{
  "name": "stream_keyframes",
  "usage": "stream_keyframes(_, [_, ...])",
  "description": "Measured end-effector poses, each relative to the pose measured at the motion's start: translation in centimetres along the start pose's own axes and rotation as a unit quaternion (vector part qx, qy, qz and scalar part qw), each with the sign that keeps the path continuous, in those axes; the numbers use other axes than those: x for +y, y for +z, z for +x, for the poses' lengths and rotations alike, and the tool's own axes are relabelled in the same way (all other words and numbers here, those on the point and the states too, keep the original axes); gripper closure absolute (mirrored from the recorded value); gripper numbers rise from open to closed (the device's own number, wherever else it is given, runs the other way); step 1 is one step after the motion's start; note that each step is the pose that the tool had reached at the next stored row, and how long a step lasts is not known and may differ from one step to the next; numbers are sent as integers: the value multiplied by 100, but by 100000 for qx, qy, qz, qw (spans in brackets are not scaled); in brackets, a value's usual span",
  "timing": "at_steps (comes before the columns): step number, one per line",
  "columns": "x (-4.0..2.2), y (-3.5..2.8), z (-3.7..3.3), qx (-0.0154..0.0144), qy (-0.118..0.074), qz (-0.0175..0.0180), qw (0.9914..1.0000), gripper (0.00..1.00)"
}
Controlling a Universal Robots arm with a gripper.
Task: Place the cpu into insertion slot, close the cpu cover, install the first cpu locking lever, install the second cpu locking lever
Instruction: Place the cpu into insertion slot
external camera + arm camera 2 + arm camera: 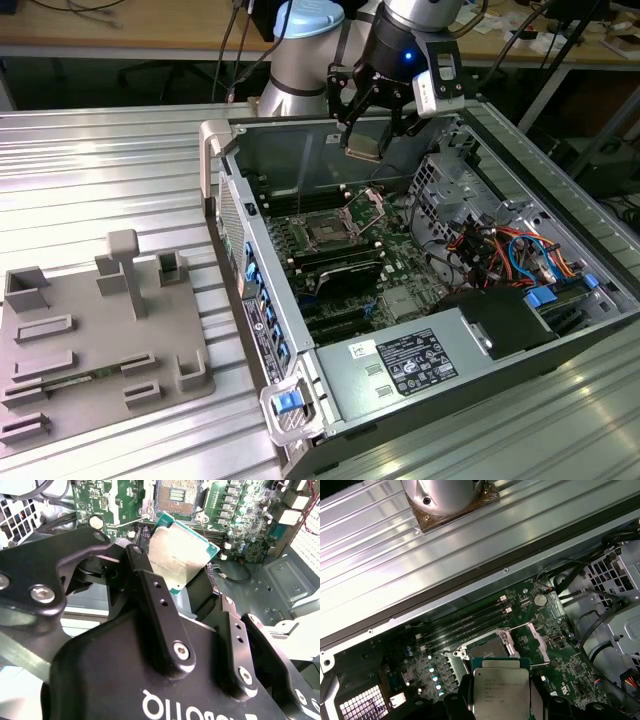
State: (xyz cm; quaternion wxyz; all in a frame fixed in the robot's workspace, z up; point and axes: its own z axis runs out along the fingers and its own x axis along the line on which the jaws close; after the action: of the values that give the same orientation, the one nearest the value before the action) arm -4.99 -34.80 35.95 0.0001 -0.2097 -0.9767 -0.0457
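Fingers clasp cpu above open computer case.
It hangs tilted over the insertion slot, cpu cover raised; a skewed descent could bend socket pins.

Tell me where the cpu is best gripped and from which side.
Best by two opposite thin edges, as the gripper holds the cpu now, coming from above: it is a flat square, and this leaves its underside free to face the insertion slot.
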Motion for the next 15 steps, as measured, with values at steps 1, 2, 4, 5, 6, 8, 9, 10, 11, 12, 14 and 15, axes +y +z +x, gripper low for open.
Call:
stream_keyframes(1, [0,0,0,0,2,-2,100000,45])
stream_keyframes(2, [0,0,0,-1,0,-1,100000,45])
stream_keyframes(4, [0,0,0,1,0,-3,100000,45])
stream_keyframes(5, [0,0,1,1,0,-1,100000,45])
stream_keyframes(6, [0,0,1,0,1,-2,100000,45])
stream_keyframes(8, [0,0,1,-2,-1,0,100000,45])
stream_keyframes(9, [0,0,1,-1,-1,-1,100000,45])
stream_keyframes(10, [0,0,1,0,0,-4,100000,45])
stream_keyframes(11, [-1,0,1,0,48,0,100000,45])
stream_keyframes(12, [-1,0,1,-12,174,-1,100000,45])
stream_keyframes(14, [-1,0,1,-71,794,-14,99997,45])
stream_keyframes(15, [-1,1,1,-103,1165,-19,99993,45])
